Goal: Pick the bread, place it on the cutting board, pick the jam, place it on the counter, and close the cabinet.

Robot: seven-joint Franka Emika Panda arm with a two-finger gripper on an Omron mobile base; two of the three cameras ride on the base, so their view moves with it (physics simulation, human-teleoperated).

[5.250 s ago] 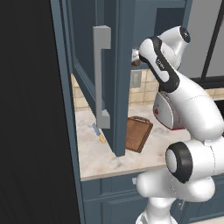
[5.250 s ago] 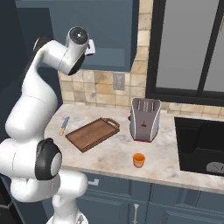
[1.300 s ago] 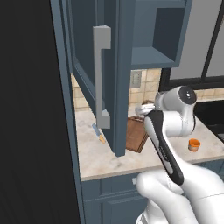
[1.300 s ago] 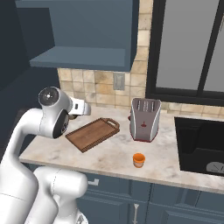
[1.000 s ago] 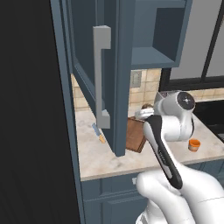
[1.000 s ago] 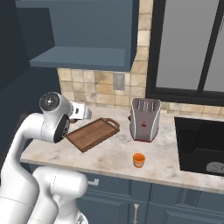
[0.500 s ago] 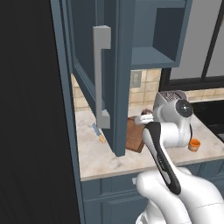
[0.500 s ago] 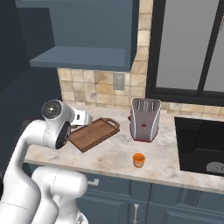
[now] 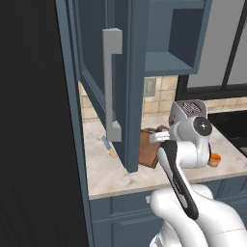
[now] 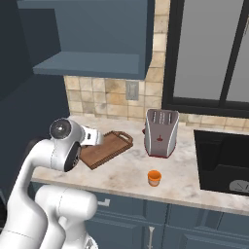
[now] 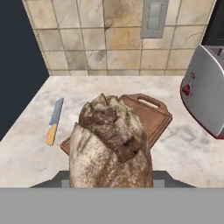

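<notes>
Bread (image 11: 111, 142): clenched in the gripper (image 11: 111, 181), hanging just above the near end of the cutting board (image 11: 151, 116), not yet resting on it.
Change: carried down from cabinet height a few seconds back to just over the counter (image 10: 121, 176); over the last second eased further toward the board. Likely meaning: first placement almost due, only lowering and letting go left.
Board edges: near corner hidden under the loaf; handle loop at the far right end; knife (image 11: 53, 121) lying just off the left edge, apart from the board.
Toaster (image 11: 204, 94): upright to the right of the board, bare marbled gap between them.
Jam (image 10: 154, 178): already standing on the counter near the front edge, in front of the toaster, well apart from the board.
Open room: bare stone on both sides of the board; wall tiles and outlet (image 11: 152, 18) behind.
Cabinet (image 9: 126, 72): door swung out toward the arm, handle (image 9: 113, 84) facing forward; closing not yet done, and the door edge hangs near the arm's left side.
</notes>
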